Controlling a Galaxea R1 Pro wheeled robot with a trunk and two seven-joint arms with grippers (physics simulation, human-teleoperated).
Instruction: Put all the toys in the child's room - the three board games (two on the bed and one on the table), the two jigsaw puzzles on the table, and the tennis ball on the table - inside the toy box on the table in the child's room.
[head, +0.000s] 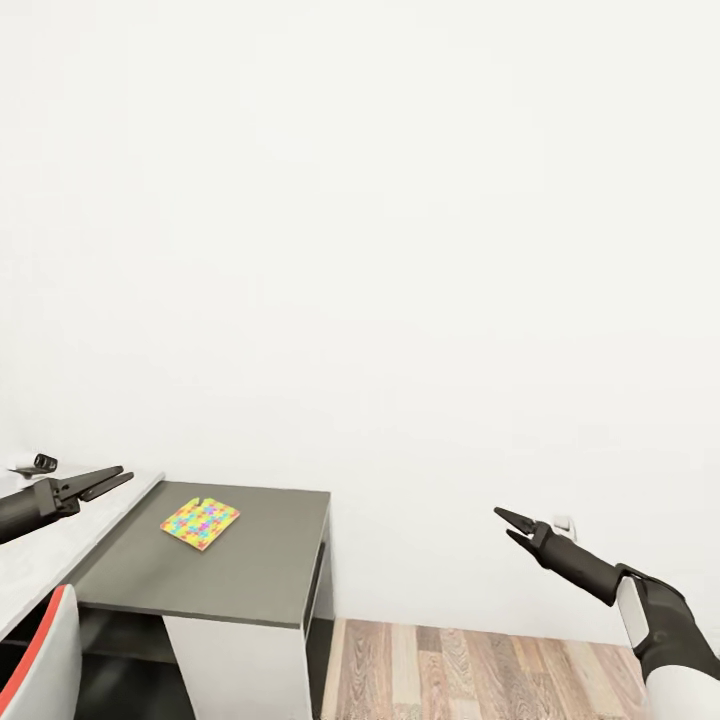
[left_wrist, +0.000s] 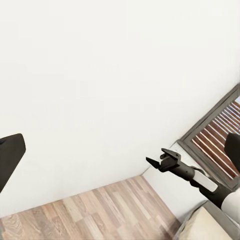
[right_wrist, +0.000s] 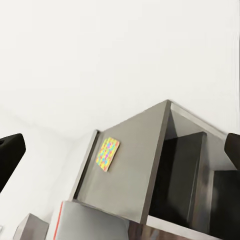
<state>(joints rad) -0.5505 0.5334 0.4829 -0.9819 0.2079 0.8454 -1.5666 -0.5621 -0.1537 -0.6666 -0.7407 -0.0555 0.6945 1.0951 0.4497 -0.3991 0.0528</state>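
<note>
Lying flat on the lower dark grey section of the table (head: 250, 570), a thin square jigsaw puzzle of yellow, green, red, blue and pink pieces (head: 200, 523) sat near the seam where that section joined the pale mottled table top (head: 40, 570), with one corner turned toward the robot. The left pincer (head: 112, 481) hung above the pale top with its long dark fingers wide apart and empty, pointing across toward the puzzle, which lay just beyond and below its tips. The right pincer (head: 512, 527) was held out over the wood-plank floor (head: 480, 670), well clear of the table's end, its fingers a little apart and holding nothing; the puzzle also showed in the right wrist view (right_wrist: 107, 154), well away. By this judgement the left arm was much the nearer, and a reach forward and down from it would meet the puzzle; being square, it offered no long axis, so one edge would need lifting.
</note>
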